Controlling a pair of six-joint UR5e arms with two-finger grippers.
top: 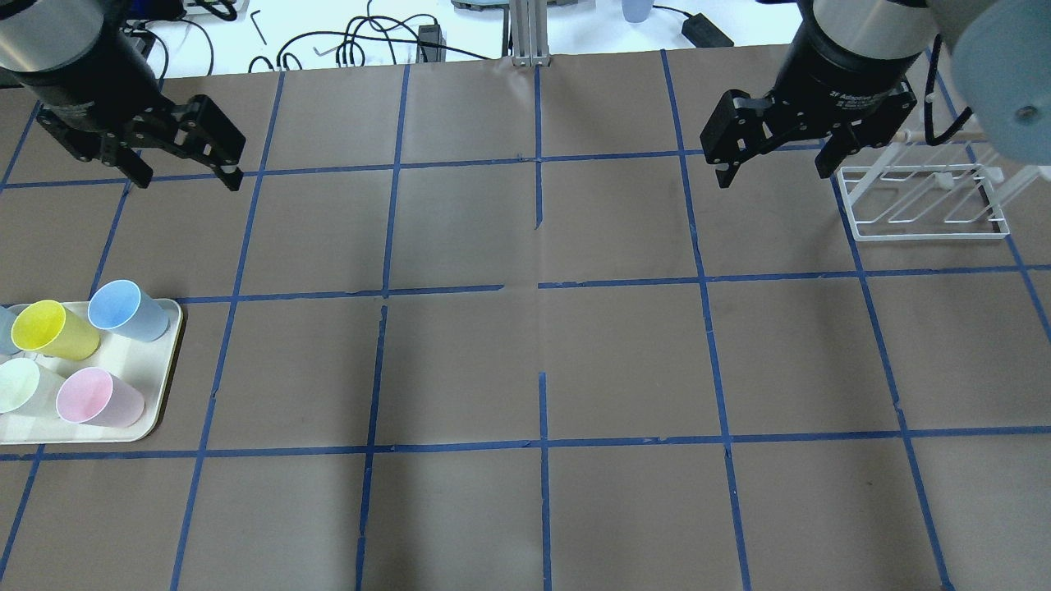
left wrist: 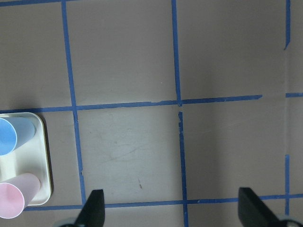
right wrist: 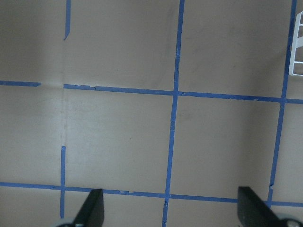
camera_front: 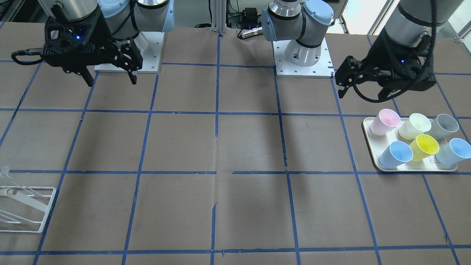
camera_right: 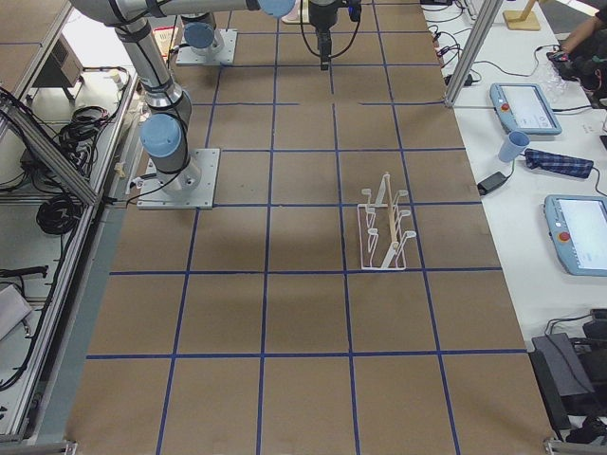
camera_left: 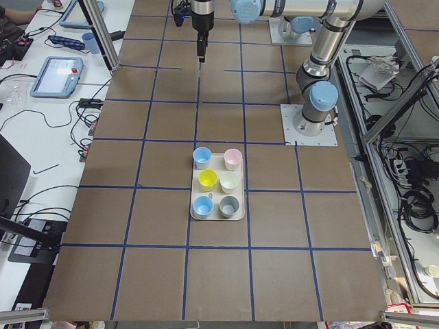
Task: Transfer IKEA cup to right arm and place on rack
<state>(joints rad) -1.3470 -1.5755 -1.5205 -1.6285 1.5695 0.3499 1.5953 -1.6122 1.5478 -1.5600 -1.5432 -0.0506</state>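
Two pale blue IKEA cups [camera_front: 396, 154] [camera_front: 454, 151] stand on a cream tray [camera_front: 369, 141] with other cups. One blue cup [top: 127, 310] shows in full in the overhead view and at the left wrist view's edge [left wrist: 14, 135]. My left gripper [top: 187, 176] hangs open and empty above the table, beside the tray; it also shows in the front view [camera_front: 362, 94]. My right gripper [top: 773, 172] is open and empty, just left of the white wire rack [top: 924, 205]. The rack also shows in the front view [camera_front: 25, 209].
The tray also holds a yellow cup [top: 53, 330], a pink cup [top: 98, 398], a pale green cup [top: 25, 387] and a grey cup [camera_front: 444, 126]. Brown paper with blue tape lines covers the table. Both arm bases [camera_front: 303, 55] stand at the robot's edge.
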